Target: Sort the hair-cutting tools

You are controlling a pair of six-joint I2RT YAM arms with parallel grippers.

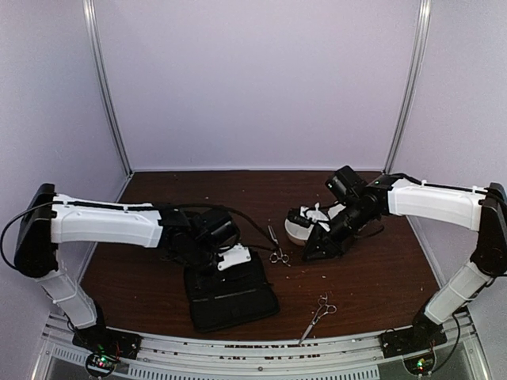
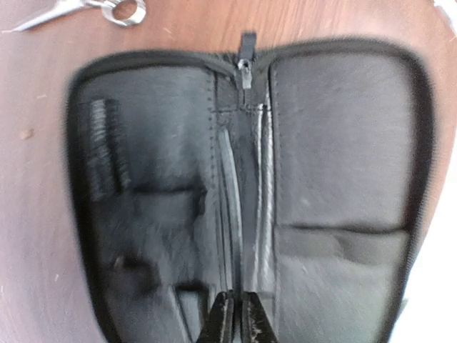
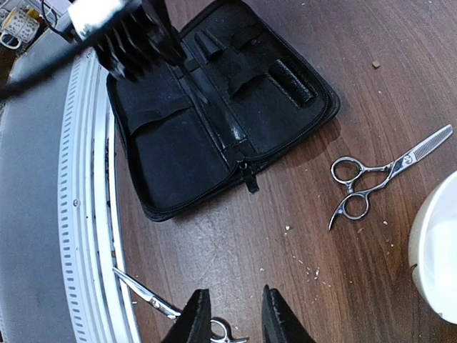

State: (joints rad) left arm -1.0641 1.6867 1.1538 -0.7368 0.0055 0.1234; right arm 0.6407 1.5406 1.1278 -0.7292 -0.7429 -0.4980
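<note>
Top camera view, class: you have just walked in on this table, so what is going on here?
Hair-cutting tools are being sorted. The left gripper, fingers together, sits over the spine of the open black zip case. The right gripper is open and empty, poised near the slim silver scissors by the front rail. A second pair of silver scissors lies between the case and the white bowl. Neither pair is in the case yet.

A dark brown wooden table (image 1: 380, 269) is flecked with pale crumbs (image 3: 307, 268). A flat black zip-up case (image 1: 234, 305) is spread open near its front edge. Slim silver toothed-blade scissors (image 1: 276, 247) are laid between the case and a round white bowl (image 1: 295, 232). A second pair of silver scissors (image 1: 318, 315) is laid at the front edge.
</note>
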